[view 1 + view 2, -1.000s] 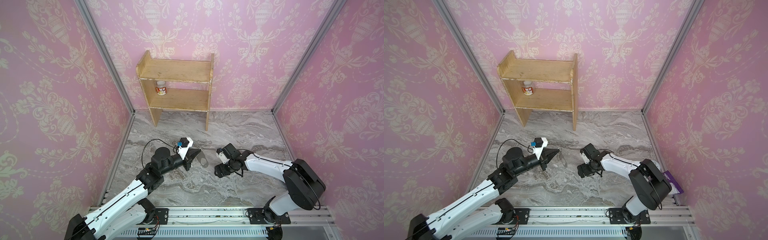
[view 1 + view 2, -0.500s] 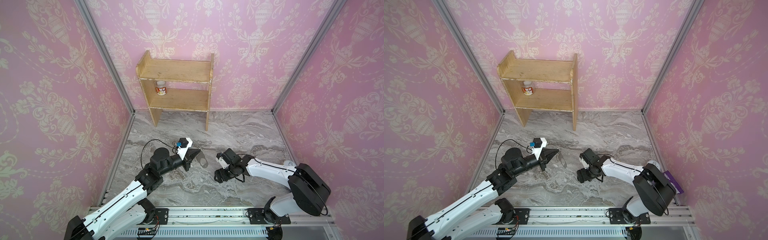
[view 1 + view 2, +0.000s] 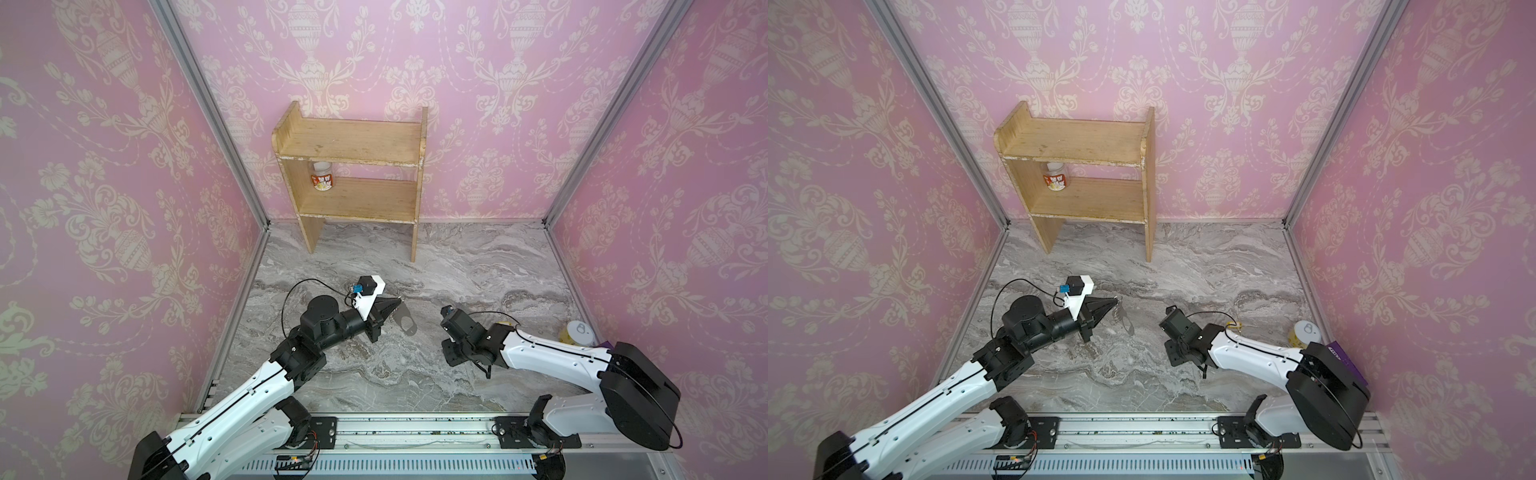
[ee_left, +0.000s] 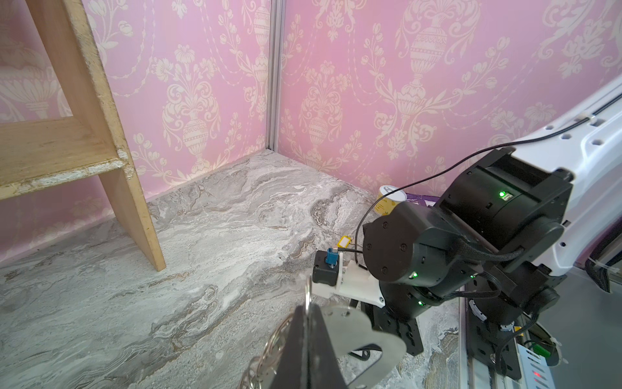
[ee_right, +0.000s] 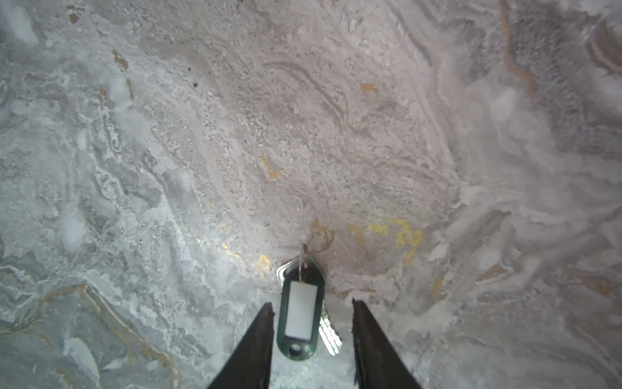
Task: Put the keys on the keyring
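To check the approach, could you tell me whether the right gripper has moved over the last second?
Yes. In a top view the right gripper has shifted away from the wooden shelf, toward the front rail.

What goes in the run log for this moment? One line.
left gripper: shut on keyring | right gripper: open, straddling black tag, not gripped | yellow tag: loose on table

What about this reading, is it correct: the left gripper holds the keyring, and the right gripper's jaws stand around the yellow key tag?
Wrong colour: the right wrist view shows the right gripper with jaws around the black key tag, not a yellow one. The left gripper does hold the keyring.
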{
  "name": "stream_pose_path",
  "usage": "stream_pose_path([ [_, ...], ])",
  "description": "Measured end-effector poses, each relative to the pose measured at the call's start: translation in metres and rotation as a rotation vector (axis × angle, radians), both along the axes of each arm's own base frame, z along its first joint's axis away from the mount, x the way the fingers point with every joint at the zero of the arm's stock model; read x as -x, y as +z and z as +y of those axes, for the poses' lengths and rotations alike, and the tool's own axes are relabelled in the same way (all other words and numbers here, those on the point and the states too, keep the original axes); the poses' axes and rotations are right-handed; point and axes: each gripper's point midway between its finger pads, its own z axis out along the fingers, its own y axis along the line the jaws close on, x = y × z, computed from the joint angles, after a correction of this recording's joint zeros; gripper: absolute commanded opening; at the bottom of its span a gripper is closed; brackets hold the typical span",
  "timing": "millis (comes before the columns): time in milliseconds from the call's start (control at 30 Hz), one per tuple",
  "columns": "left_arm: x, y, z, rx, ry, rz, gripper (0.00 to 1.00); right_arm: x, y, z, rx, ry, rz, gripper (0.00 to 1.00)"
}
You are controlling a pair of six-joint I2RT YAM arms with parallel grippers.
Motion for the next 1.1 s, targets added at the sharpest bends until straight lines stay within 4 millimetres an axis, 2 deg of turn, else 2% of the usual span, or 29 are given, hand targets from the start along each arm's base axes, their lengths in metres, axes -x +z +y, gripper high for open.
stream_pose_path([
  [200,0.000,0.000,0.000,0.000,0.000,0.001,0.00,-0.003,-0.004,0.004,-0.012,0.012,-0.018,0.26],
  [633,0.000,0.000,0.000,0.000,0.000,0.000,0.00,-0.006,-0.011,0.006,-0.022,0.013,-0.028,0.23],
  [900,0.002,0.004,0.002,0.008,0.000,-0.011,0.00,-0.007,-0.015,0.008,-0.018,0.016,-0.027,0.17],
  [1100,0.002,0.005,0.002,0.010,0.000,-0.013,0.00,-0.009,-0.015,0.010,-0.021,0.024,-0.036,0.04],
])
